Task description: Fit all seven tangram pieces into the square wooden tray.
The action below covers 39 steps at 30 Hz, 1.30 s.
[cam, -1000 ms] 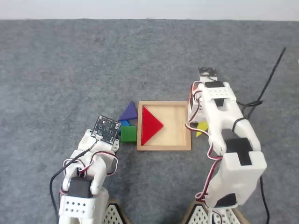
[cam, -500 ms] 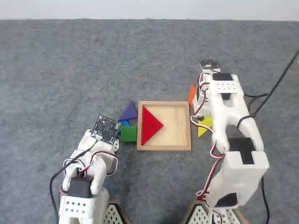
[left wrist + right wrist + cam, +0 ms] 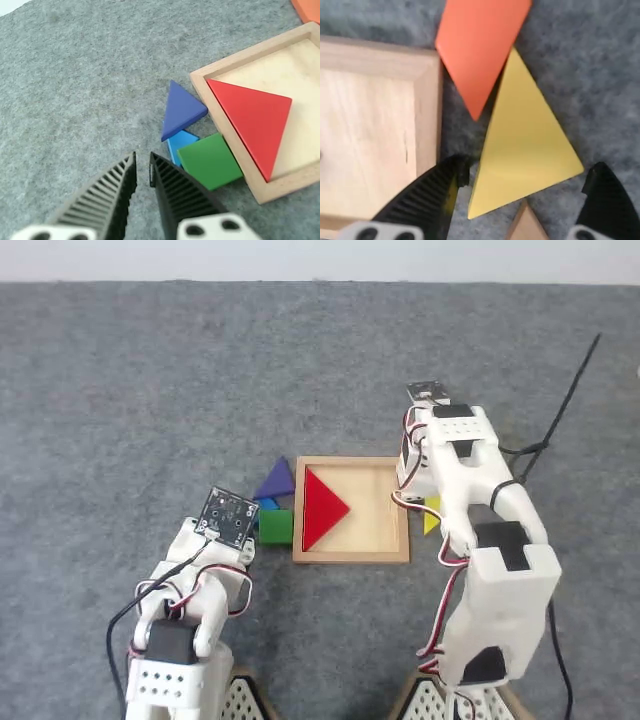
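At the tray's right rim, the right gripper (image 3: 530, 172) sits low over the bench with its fingers wide apart, one on each side of the yellow triangle (image 3: 520, 145). Not clamped; the piece lies flat on the grey cover. One finger (image 3: 437, 192) is right against the outer wall of the wooden tray (image 3: 427, 115). The orange piece (image 3: 480, 45) lies just beyond the yellow triangle, its pointed end touching or overlapping the yellow edge, close beside the tray corner. A tan wooden corner (image 3: 525, 225) pokes in next to the yellow triangle; cannot tell what it is.

Left gripper (image 3: 142, 167) hovers over bare grey cover left of the tray, fingers nearly together with a thin slit between, holding nothing. Just ahead of it sit the green square (image 3: 210, 160), the blue piece (image 3: 181, 142) and the purple triangle (image 3: 182, 110), bunched together against the tray's left wall. The blue piece is partly under the green square.

Inside the tray, the red triangle (image 3: 322, 508) lies flat along the left side, its point toward the middle. The rest of the tray floor is bare wood. Grey bench (image 3: 150, 370) all round.
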{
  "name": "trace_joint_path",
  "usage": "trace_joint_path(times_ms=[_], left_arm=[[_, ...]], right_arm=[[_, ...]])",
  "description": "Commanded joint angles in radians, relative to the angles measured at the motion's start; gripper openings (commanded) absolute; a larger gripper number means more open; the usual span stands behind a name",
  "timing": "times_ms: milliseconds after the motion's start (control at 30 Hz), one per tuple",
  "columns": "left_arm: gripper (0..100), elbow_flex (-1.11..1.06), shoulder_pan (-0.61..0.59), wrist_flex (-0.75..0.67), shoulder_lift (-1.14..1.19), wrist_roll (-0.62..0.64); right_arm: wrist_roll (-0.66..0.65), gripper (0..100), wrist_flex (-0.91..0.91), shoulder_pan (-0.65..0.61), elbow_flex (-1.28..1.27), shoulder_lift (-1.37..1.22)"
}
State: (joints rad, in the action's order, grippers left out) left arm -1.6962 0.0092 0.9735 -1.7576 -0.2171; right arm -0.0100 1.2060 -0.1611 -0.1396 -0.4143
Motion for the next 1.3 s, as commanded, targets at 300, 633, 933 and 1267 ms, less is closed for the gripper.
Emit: trace_joint_path(times_ms=[300,633,933,1267], left_arm=[[5,0.008,-0.003,0.006,-0.014,0.008],[5,0.008,-0.003,0.006,-0.014,0.008],[5,0.008,-0.003,0.006,-0.014,0.008],[5,0.008,-0.003,0.006,-0.014,0.008]], right_arm=[[0.02,29.6,-0.044,0.002,0.046,-0.007],[0.054,23.3,-0.036,0.005,0.041,0.064],[0.057,25.9,-0.041,0.005,-0.029,0.183],[-0.029,30.9,-0.051,0.015,-0.058,0.257]])
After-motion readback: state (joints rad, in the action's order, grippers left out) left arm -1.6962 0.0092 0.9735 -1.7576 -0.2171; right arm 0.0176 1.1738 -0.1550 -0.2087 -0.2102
